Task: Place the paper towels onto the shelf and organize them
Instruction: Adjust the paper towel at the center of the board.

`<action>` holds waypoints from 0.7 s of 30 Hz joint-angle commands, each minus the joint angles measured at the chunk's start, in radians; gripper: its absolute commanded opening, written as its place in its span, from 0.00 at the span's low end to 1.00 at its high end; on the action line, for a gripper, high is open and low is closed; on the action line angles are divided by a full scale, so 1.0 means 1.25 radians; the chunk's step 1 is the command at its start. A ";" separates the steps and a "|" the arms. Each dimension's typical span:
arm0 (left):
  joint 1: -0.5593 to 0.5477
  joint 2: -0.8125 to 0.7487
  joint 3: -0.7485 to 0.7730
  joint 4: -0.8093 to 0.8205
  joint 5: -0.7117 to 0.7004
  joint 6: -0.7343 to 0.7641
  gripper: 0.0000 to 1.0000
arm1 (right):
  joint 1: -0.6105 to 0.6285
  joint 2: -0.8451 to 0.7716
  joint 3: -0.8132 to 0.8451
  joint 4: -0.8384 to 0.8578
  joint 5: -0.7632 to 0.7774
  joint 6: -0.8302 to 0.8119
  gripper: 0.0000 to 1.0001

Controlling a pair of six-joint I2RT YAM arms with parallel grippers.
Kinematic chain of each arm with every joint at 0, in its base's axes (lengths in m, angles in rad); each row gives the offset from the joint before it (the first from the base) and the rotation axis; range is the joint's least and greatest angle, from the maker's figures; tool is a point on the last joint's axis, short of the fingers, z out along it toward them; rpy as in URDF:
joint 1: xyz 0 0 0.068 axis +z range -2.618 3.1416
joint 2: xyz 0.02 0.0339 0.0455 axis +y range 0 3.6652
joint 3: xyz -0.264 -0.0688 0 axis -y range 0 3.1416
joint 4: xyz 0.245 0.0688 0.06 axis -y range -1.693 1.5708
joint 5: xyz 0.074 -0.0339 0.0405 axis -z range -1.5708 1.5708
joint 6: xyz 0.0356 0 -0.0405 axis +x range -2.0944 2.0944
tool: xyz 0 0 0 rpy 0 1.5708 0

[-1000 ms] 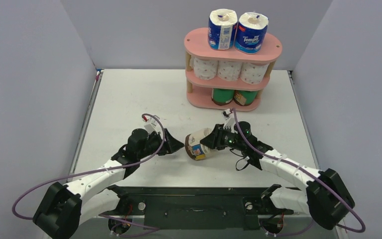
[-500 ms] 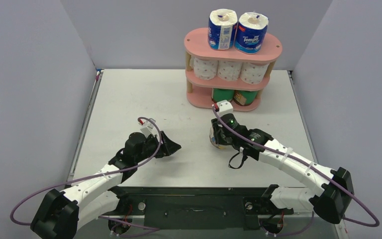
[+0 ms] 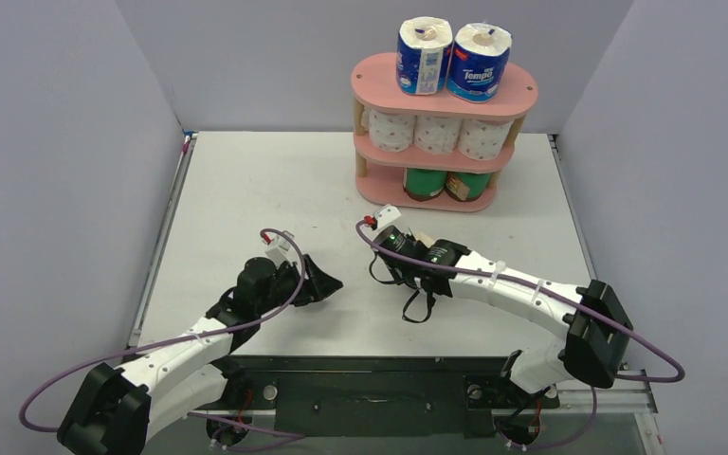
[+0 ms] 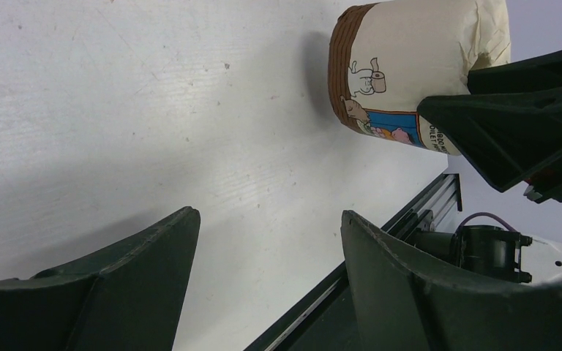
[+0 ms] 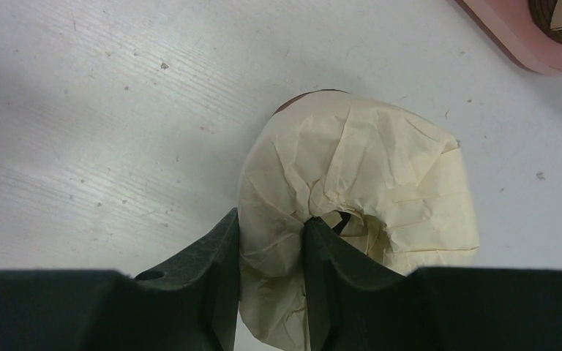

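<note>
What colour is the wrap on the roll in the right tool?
Cream roll, brown band, cartoon print; clearest in left wrist view.

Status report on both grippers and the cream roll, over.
Left gripper open, empty. Right gripper shut on cream-wrapped roll. Nothing between it and the shelf.

Fig.: table (image 3: 246, 190) seen from the arm side.
- Shelf (image 3: 521, 95): far end, R of centre, close to the back wall (image 3: 275, 57).
- Top-tier rolls (image 3: 424, 57) (image 3: 479, 62): 2, upright, side by side.
- Mid-tier rolls (image 3: 390, 131) (image 3: 436, 135) (image 3: 482, 138): 3 in a row, touching.
- Bottom-tier rolls (image 3: 424, 182) (image 3: 468, 184): 2, side by side.
- Loose roll (image 5: 380, 175): upright, in front of the shelf, well apart from it, approx. mid-table; contact w/ table unclear.
- R gripper (image 5: 271, 241): over the loose roll from above, one finger in the core, the other outside the wall.
- L gripper (image 4: 271, 219): L of the loose roll, apart from it, low over the table, w/ nothing between its fingers.
</note>
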 commanded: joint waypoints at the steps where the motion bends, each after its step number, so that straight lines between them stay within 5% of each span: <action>1: 0.005 -0.022 -0.015 0.043 0.004 -0.019 0.69 | 0.003 0.009 0.036 0.027 0.011 -0.028 0.21; 15: 0.006 -0.005 -0.024 0.059 0.008 -0.025 0.69 | -0.014 -0.010 -0.050 0.112 -0.088 0.008 0.24; 21: 0.005 -0.003 -0.026 0.062 0.010 -0.025 0.72 | -0.018 -0.040 -0.061 0.111 -0.088 0.019 0.42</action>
